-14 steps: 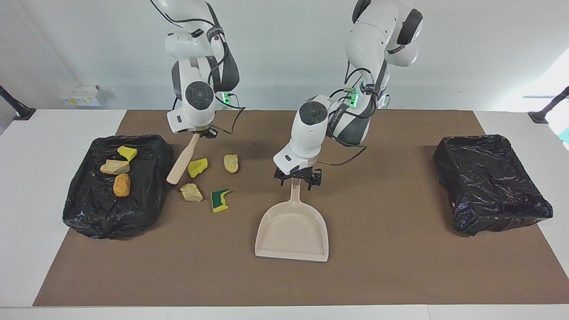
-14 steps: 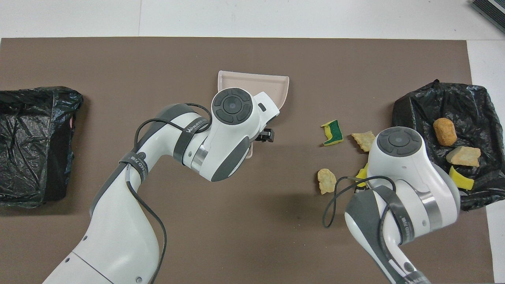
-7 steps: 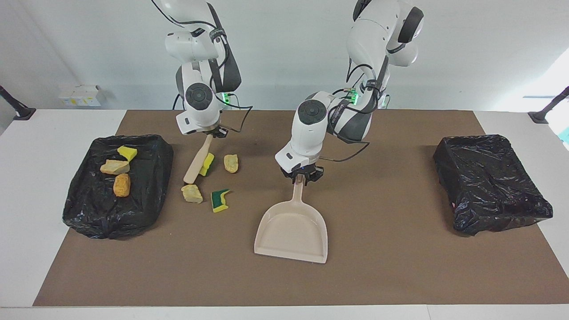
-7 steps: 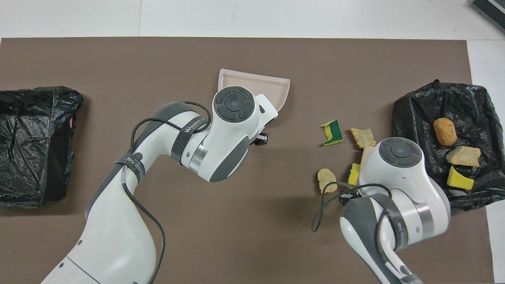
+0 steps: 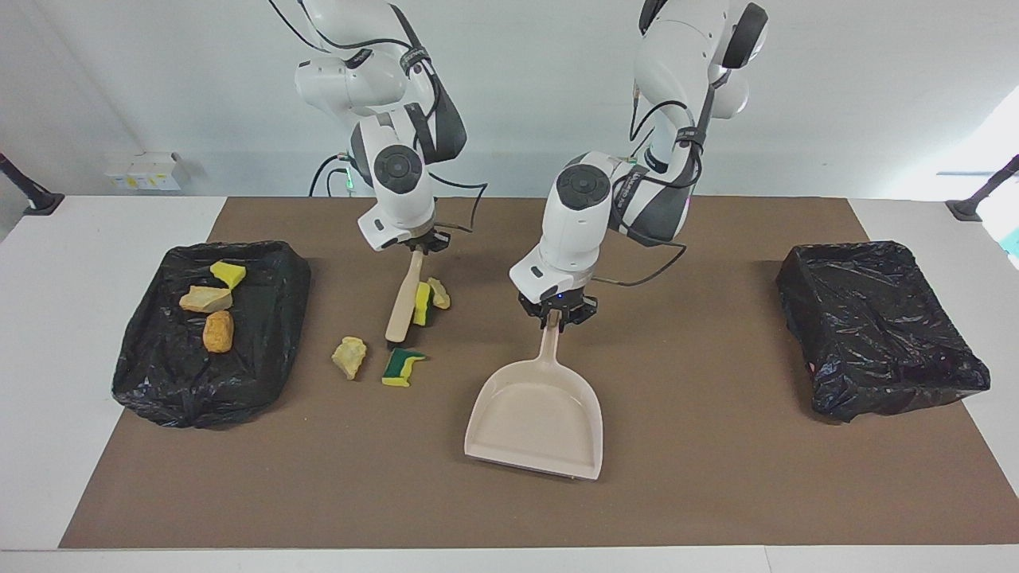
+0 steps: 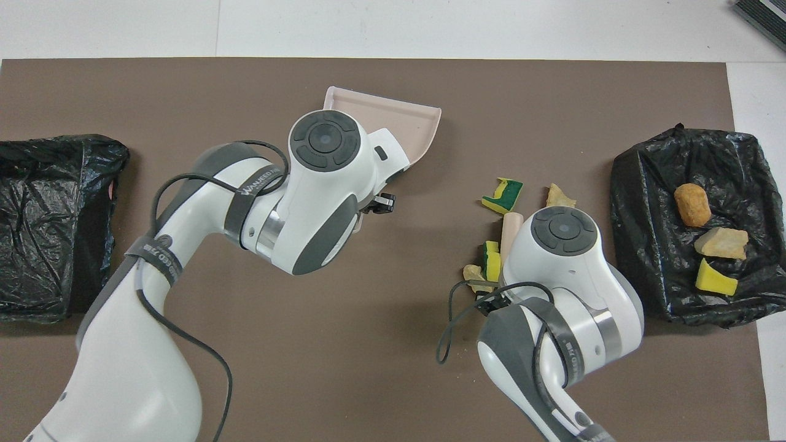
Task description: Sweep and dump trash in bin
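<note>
At the right arm's end of the brown mat [image 5: 700, 493] sits a black-bagged bin [image 5: 159, 374] holding three pieces of trash: a yellow chunk [image 5: 228, 274], a tan chunk [image 5: 205, 299] and an orange chunk [image 5: 218, 331], lying close together on the liner. Beside that bin, on the mat, lies a loose tan piece [image 5: 349, 357], then a yellow piece with a green face [image 5: 402, 366]. Just nearer the robots, the right gripper [image 5: 420, 247] is clamped on the top of the beige brush [image 5: 400, 301], which stands tilted with its lower end on the mat; a yellow-green piece [image 5: 422, 304] and a tan piece [image 5: 439, 293] rest against the brush on the side toward the dustpan. Toward the middle of the mat, the left gripper [image 5: 555, 312] is closed on the handle of the beige dustpan [image 5: 535, 418], whose empty pan lies with its open mouth pointing away from the robots. At the left arm's end sits a second black-bagged bin [image 5: 880, 330], with only crumpled liner showing in it, well apart from the trash.
</note>
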Controlling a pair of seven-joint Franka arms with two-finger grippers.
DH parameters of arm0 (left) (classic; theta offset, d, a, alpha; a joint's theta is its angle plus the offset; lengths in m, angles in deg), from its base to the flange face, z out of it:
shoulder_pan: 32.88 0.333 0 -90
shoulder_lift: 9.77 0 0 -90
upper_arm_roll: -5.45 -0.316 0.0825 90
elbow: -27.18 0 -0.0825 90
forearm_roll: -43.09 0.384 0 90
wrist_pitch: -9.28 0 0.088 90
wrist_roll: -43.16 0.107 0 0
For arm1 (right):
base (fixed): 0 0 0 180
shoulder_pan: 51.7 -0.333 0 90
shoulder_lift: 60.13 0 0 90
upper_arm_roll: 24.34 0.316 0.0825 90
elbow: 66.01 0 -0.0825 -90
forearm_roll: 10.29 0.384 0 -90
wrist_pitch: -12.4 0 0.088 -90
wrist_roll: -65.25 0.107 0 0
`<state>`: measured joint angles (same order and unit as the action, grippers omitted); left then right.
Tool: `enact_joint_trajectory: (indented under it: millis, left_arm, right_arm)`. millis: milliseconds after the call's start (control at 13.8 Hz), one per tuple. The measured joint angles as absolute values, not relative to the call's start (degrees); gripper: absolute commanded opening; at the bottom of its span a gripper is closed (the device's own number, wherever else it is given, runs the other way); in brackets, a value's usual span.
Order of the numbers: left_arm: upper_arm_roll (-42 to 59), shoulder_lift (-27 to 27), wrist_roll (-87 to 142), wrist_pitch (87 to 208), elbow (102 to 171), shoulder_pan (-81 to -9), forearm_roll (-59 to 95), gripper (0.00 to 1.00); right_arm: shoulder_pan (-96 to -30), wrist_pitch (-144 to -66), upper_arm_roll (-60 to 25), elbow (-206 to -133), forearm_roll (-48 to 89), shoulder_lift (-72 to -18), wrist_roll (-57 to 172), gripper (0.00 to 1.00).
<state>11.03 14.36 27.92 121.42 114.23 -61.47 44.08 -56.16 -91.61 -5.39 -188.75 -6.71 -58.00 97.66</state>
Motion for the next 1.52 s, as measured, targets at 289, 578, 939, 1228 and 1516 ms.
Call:
enact_joint_trajectory:
  millis: [289,578,939,1228,1516]
  left_arm:
    - [10.6,9.3,38.9,111.9,114.2,-58.5,44.2,0.0]
    - [10.4,2.1,57.1,102.1,117.1,-53.6,44.7,0.0]
    - [10.7,-6.0,71.1,103.6,130.5,-52.1,46.6,0.0]
    - [11.4,-12.6,76.3,112.5,143.4,-52.2,46.8,0.0]
    - [11.6,-15.9,79.6,117.2,149.2,-52.7,46.9,0.0]
  right_arm:
    - [-54.8,-82.8,-5.8,-181.0,-6.9,-56.9,96.6,0.0]
    - [-53.2,-79.3,-6.2,-177.3,-14.9,-56.8,92.0,0.0]
    - [-48.4,-84.4,-6.2,-177.8,-28.4,-55.6,78.7,0.0]
    - [-43.0,-92.2,-6.4,-180.3,-31.8,-53.4,69.3,0.0]
    - [-43.8,-98.2,-5.6,-183.8,-31.8,-52.8,65.7,0.0]
